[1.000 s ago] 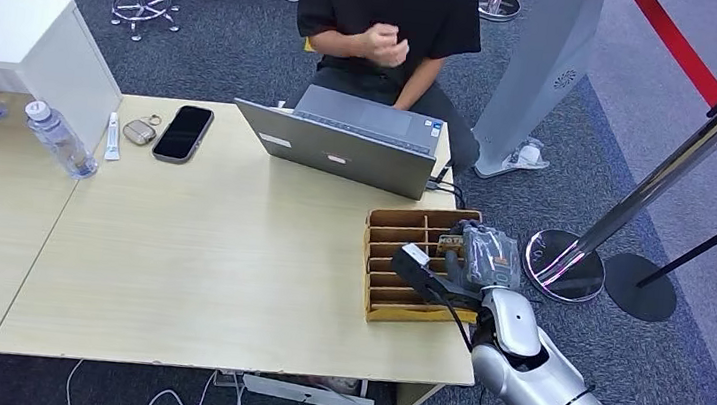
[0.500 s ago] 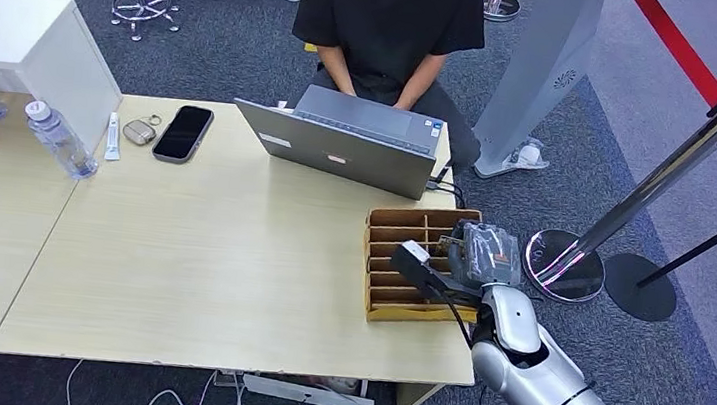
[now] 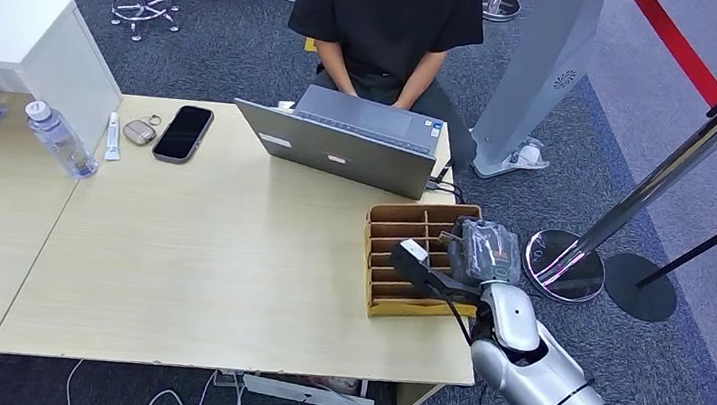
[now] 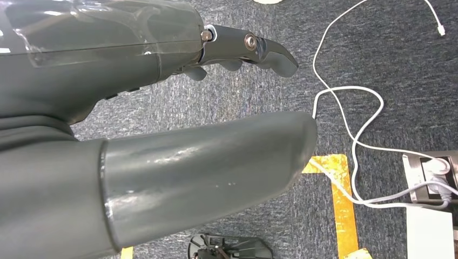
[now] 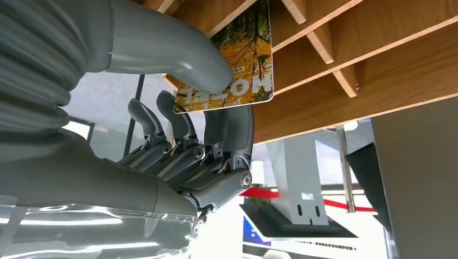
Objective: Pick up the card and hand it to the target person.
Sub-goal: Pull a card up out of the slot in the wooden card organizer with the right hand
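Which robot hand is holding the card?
The right hand. Its thumb and fingers pinch the card with yellow trees at the wooden box on the table. The left hand holds nothing and hangs over the carpet.

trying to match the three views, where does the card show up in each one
Head view: the card is barely visible at the right hand, over the wooden divider box.
Left wrist view: not in it.
Right wrist view: the card, with autumn trees printed on it, is pinched by the hand at the box's slats.
Shared landmark: the wooden divider box.
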Robot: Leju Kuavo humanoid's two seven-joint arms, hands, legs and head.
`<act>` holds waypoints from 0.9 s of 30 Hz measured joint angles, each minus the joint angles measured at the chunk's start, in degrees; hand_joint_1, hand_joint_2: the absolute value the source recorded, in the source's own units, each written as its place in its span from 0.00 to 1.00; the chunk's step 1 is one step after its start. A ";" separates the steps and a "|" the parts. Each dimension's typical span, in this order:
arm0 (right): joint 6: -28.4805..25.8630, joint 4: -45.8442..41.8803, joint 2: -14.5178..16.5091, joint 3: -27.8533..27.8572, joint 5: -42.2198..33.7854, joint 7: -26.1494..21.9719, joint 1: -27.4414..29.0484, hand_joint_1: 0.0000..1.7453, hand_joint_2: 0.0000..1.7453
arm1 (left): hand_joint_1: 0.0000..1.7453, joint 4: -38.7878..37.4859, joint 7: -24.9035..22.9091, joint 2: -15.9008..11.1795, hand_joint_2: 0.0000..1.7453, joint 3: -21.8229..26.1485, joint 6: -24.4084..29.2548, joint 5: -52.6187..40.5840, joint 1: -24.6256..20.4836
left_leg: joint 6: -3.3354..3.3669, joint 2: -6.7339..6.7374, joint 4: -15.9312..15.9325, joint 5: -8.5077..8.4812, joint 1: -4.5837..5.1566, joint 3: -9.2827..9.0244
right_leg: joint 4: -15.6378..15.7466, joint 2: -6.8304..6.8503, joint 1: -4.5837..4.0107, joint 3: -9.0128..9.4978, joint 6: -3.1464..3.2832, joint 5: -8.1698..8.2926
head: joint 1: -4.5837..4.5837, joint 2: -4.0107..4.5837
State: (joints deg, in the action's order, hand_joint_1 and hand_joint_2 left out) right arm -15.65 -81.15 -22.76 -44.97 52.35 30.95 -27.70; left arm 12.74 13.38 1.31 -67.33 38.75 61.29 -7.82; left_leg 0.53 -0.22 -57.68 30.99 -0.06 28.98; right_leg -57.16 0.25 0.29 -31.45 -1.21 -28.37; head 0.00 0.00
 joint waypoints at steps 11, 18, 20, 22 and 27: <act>-2.04 -7.07 -1.84 3.00 4.72 1.15 0.47 0.92 1.00 | 0.00 0.07 0.11 0.17 0.00 0.28 -0.01 0.20 0.00 | -0.01 0.00 -0.03 -0.01 0.01 0.03 | -0.01 0.00 0.00 -0.03 0.01 0.01 | 0.00 0.00; -3.94 -8.31 -2.16 5.23 5.79 0.95 -0.31 0.88 1.00 | 0.00 0.03 -0.05 0.22 0.00 0.07 -0.03 -0.01 -0.03 | 0.02 0.00 -0.05 0.03 0.02 0.01 | -0.04 -0.01 0.01 -0.02 -0.01 -0.03 | 0.00 0.00; -5.61 -7.48 -1.71 6.13 5.11 0.17 -0.98 0.89 1.00 | 0.00 0.01 -0.23 0.18 0.00 -0.29 -0.16 -0.33 -0.05 | 0.01 0.04 -0.05 0.02 0.01 0.01 | -0.03 -0.04 0.01 -0.02 0.00 -0.01 | 0.00 0.00; -7.33 -5.18 -1.15 6.99 3.26 -1.08 -2.12 0.88 1.00 | 0.00 -0.02 -0.26 0.12 0.00 -0.67 -0.38 -0.67 -0.09 | 0.01 0.06 -0.05 0.03 0.01 0.01 | -0.03 -0.06 0.01 -0.03 0.00 0.00 | 0.00 0.00; -11.46 1.72 0.41 8.24 -0.84 -3.98 -5.46 0.84 1.00 | 0.00 -0.08 -0.23 0.09 0.00 -1.54 -0.85 -1.39 -0.29 | 0.00 0.13 -0.02 -0.01 0.01 -0.02 | 0.00 -0.13 0.01 -0.02 0.00 0.06 | 0.00 0.00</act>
State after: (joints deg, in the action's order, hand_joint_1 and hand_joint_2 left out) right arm -27.11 -79.43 -22.34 -36.73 51.51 26.97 -33.16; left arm 12.66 13.15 1.40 -68.87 37.89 59.89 -8.12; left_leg 0.54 -0.09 -57.70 30.98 -0.05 28.96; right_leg -57.16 0.12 0.30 -31.47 -1.21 -28.32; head 0.00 0.00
